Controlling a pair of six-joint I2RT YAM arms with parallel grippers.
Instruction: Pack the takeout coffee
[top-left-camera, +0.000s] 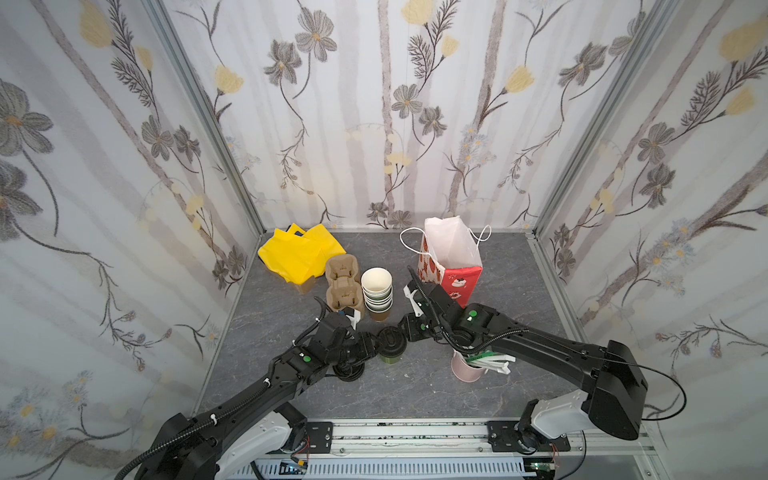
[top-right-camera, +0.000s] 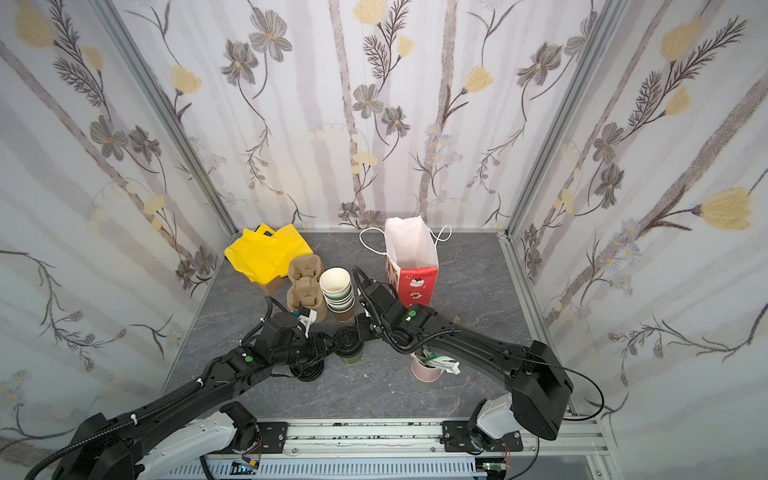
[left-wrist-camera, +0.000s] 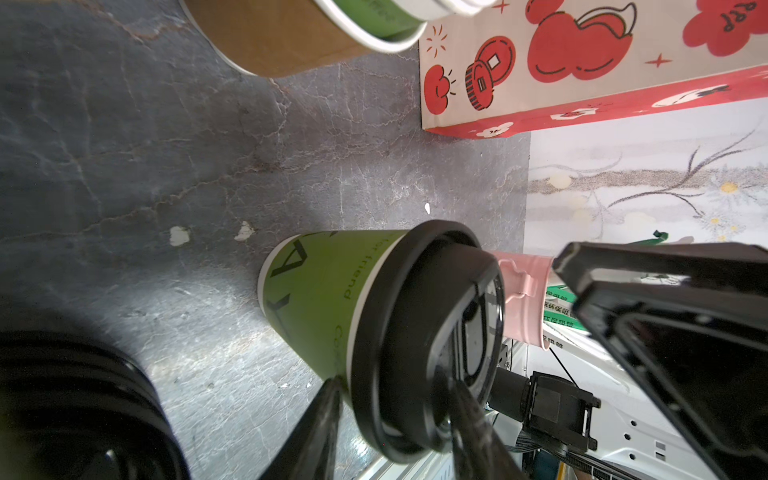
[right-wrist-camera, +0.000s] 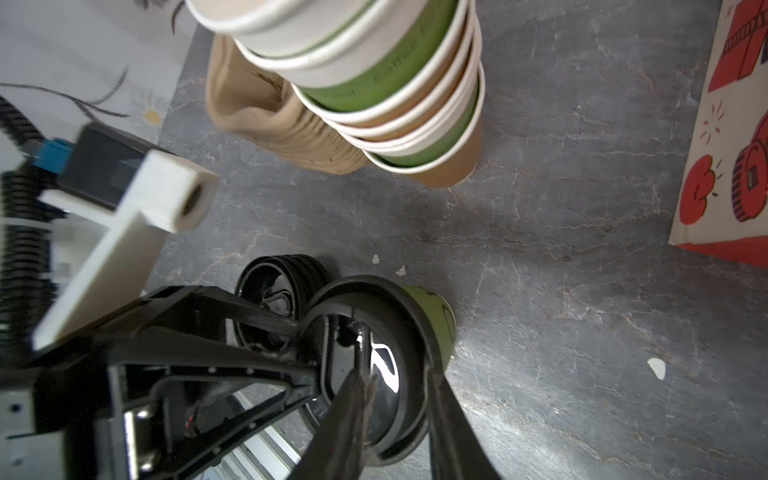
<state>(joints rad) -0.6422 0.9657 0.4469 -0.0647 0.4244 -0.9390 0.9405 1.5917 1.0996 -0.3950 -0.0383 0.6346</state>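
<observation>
The takeout coffee (top-left-camera: 390, 353) (top-right-camera: 348, 353), an olive-green cup (left-wrist-camera: 316, 291) with a black sip lid (left-wrist-camera: 415, 311), stands upright near the middle of the grey table in both top views. My left gripper (top-left-camera: 376, 347) (left-wrist-camera: 390, 380) reaches it from the left and is shut on its top, one finger against the green wall and the other on the lid. My right gripper (top-left-camera: 401, 332) (right-wrist-camera: 395, 372) comes from the right and is open, its fingers astride the lid's rim (right-wrist-camera: 374, 307). A red-and-white paper bag (top-left-camera: 461, 282) (top-right-camera: 415, 286) stands open behind on the right.
A nested stack of lidless cups (top-left-camera: 377, 291) and brown cardboard carriers (top-left-camera: 343, 282) stand just behind the cup. Loose black lids (top-left-camera: 349, 372) (right-wrist-camera: 274, 291) lie under my left arm. A pink cup with sachets (top-left-camera: 467, 368) sits under my right arm. A yellow bag (top-left-camera: 299, 253) lies back left.
</observation>
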